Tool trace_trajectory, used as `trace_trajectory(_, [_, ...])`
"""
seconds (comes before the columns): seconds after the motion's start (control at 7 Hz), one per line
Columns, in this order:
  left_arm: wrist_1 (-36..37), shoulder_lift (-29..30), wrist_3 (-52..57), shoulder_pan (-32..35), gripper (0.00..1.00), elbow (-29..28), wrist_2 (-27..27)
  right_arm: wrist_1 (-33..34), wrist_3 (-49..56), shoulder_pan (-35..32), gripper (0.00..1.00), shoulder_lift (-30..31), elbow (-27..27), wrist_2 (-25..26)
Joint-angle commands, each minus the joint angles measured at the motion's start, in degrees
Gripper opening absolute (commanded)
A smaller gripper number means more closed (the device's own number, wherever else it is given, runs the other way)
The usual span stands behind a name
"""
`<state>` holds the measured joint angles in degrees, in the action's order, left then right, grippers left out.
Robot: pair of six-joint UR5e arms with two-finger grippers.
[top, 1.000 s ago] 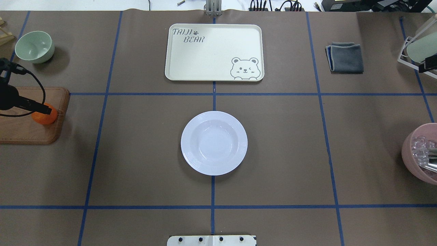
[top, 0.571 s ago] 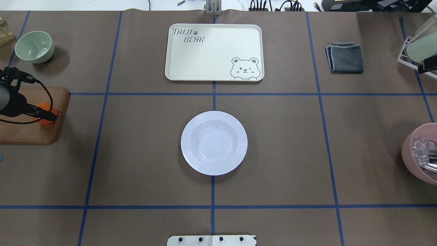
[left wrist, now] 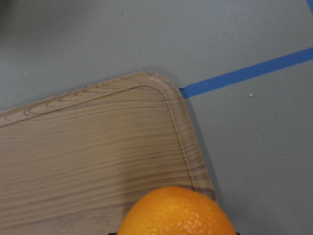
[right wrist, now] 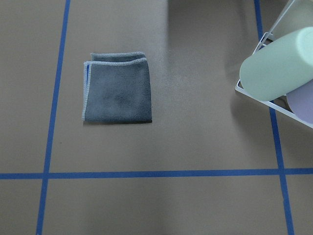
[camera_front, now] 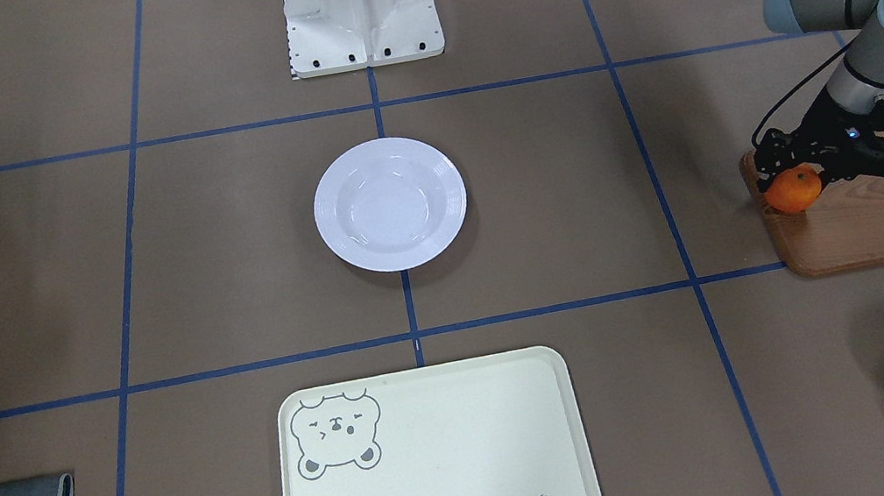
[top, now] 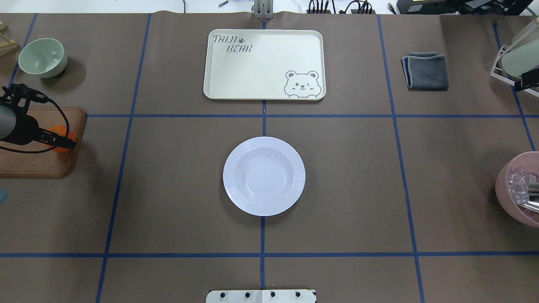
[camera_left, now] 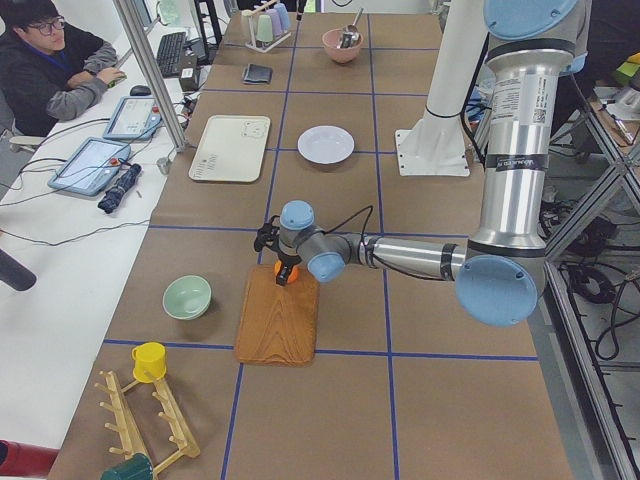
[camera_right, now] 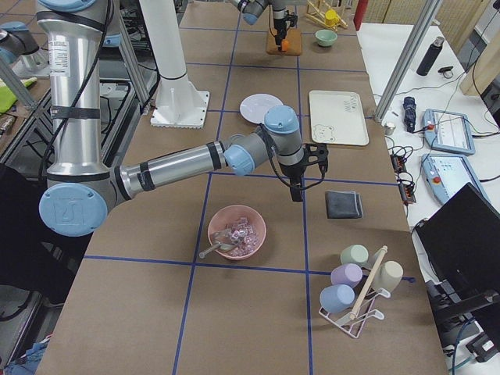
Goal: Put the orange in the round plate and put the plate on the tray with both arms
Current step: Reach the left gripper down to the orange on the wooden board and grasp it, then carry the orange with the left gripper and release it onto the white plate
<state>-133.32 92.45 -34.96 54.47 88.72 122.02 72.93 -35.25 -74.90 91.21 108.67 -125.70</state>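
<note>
The orange [camera_front: 794, 189] is clamped between the black fingers of my left gripper [camera_front: 791, 185], just above the inner corner of the wooden board [camera_front: 871, 215]. The left wrist view shows the orange [left wrist: 176, 213] at its bottom edge, over that board corner [left wrist: 88, 156]. The white round plate [top: 264, 176] lies empty at the table's centre. Beyond it, at the far side, the cream tray [top: 264, 63] with the bear drawing is empty. My right gripper [camera_right: 297, 191] hangs over the table near the grey cloth; I cannot tell if it is open or shut.
A pale green bowl [top: 43, 57] stands at the far left. A folded grey cloth [top: 425, 70] lies at the far right. A pink bowl [top: 518, 189] holding clear pieces is at the right edge, with a cup rack [top: 516, 59] beyond it.
My left gripper has come down and closed on the orange. The plate and tray have not moved.
</note>
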Motion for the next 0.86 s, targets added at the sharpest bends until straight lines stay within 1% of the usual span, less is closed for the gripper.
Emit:
trace_trajectory(0.0, [1.83,5.50,-4.38,0.55,0.00,2.50,2.08,-0.07,0.09,0.20,1.00,-0.06,0.14,-0.16])
trace_trajectory(0.14, [6.28,11.72,-11.90,0.29,0.00,3.12,1.73,-1.03,-0.17,0.63,1.00,-0.67,0.14,-0.34])
trace_trajectory(0.29, [11.98,17.09,-16.33,-1.11,0.00,4.52,1.38,-3.91,-0.08,2.20,1.00,-0.85,-0.20,-0.51])
trace_trajectory(0.43, [16.56,20.02,-21.76,-6.17,0.00,7.40,-3.76,-7.85,-0.08,4.13,1.00,-0.94,-0.38,-0.60])
trace_trajectory(0.57, [24.96,24.31,-25.73,-11.61,0.00,10.65,-8.42,-10.15,0.18,6.07,1.00,-2.86,-0.38,-0.69])
trace_trajectory(0.71, [33.66,30.53,-30.99,-15.15,0.00,11.82,-11.25,-11.74,-0.25,8.17,1.00,-4.96,-0.21,-0.95])
